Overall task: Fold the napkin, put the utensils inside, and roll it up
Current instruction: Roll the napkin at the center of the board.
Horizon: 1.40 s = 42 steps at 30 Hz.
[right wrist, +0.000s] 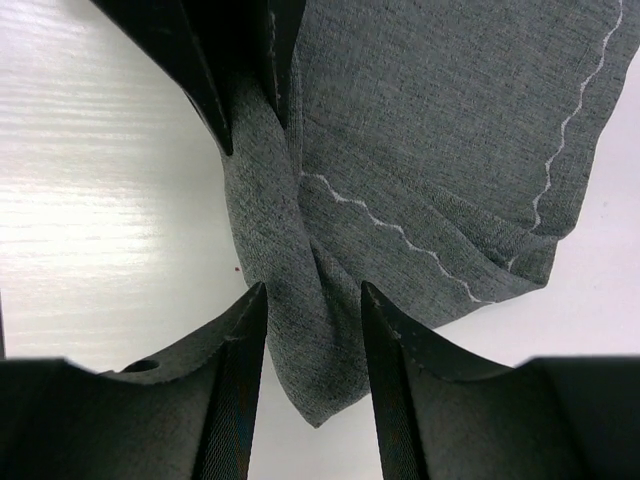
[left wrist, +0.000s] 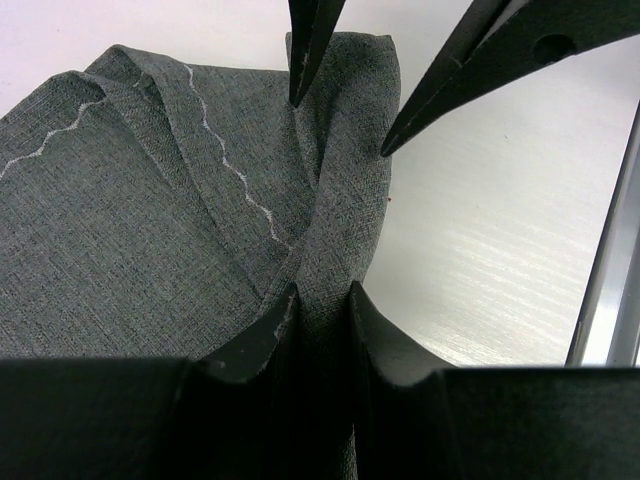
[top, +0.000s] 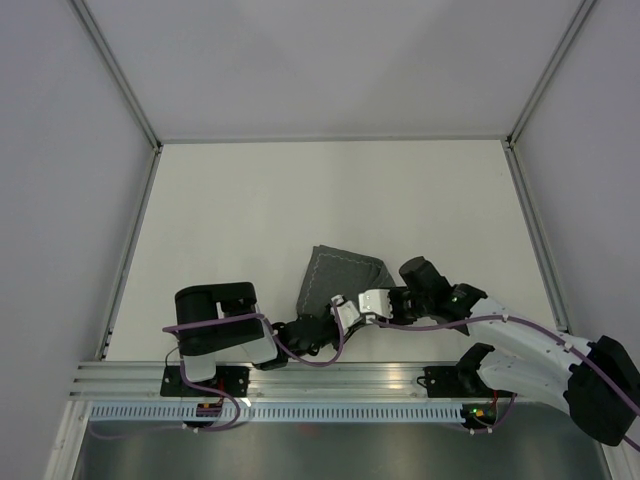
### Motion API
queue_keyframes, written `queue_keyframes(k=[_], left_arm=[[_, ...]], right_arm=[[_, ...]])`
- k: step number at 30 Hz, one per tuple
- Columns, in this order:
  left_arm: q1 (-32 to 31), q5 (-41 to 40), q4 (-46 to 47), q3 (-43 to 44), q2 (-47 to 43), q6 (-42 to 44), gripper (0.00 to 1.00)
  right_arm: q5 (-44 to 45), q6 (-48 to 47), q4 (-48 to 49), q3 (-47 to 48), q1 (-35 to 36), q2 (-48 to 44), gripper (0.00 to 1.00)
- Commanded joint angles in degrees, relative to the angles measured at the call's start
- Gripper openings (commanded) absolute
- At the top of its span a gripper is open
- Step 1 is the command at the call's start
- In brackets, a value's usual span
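Note:
The dark grey napkin (top: 343, 272) lies bunched and folded on the white table, its near edge under both grippers. In the left wrist view my left gripper (left wrist: 322, 292) is shut on a twisted fold of the napkin (left wrist: 150, 220). In the right wrist view my right gripper (right wrist: 312, 292) is open, its jaws standing either side of the napkin's (right wrist: 430, 120) hanging corner without closing on it. The two grippers face each other a short way apart, left (top: 318, 328) and right (top: 342, 308). The fork is out of view.
The white table (top: 300, 200) is walled by pale panels with metal frame rails (top: 130, 250) at left and right. The aluminium mounting rail (top: 330, 378) with both arm bases runs along the near edge, close behind the grippers.

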Motion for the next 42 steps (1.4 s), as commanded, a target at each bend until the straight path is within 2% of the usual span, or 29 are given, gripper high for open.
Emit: queue_keyframes(k=[1, 4, 6, 9, 11, 14, 19, 25, 31, 36, 42], left_arm=[[0.06, -0.67, -3.52, -0.02, 2.39, -2.53, 0.02], [0.06, -0.94, -2.64, -0.28, 2.22, -2.35, 0.02], [0.06, -0.76, -2.11, -0.55, 2.13, -2.18, 0.02], [0.06, -0.59, -0.97, -1.07, 1.95, -2.52, 0.02], [0.06, -0.85, 0.35, -1.86, 2.13, -2.79, 0.02], [0.06, -1.81, 3.51, -2.83, 3.09, -2.88, 0.02], [0.06, -2.08, 4.31, -3.10, 3.97, -3.14, 0.02], [0.06, -2.78, 4.13, -2.31, 4.24, -3.14, 0.02], [0.06, -2.08, 1.67, -2.22, 2.40, -3.49, 0.02], [0.06, -1.47, -0.61, -2.66, 0.20, -2.09, 0.02], [0.32, -0.67, -1.76, -2.39, -1.03, -0.60, 0.02]], right_arm=[[-4.78, 2.16, 0.78, 3.19, 1.97, 0.51, 0.48], [-10.77, 3.84, -5.01, 8.91, -0.48, 0.86, 0.50], [-15.78, 1.74, -9.05, 10.93, -3.03, 0.34, 0.50], [-17.47, -1.77, -11.88, 9.02, -4.09, -2.47, 0.49], [-19.65, -2.31, -11.80, 7.61, -4.27, -3.62, 0.44], [-23.26, -1.96, -10.83, 6.46, -4.79, -2.92, 0.45], [-18.97, -8.19, -10.49, 1.98, -4.97, -4.68, 0.50], [-16.95, -3.11, 3.74, -3.38, -4.88, -3.53, 0.52], [-14.75, 1.38, 10.52, -1.89, -4.88, -1.08, 0.55], [-14.48, 1.99, 11.05, 0.13, -4.71, 4.37, 0.56], [-12.47, 1.38, 10.35, 1.01, -3.39, 6.22, 0.57]])
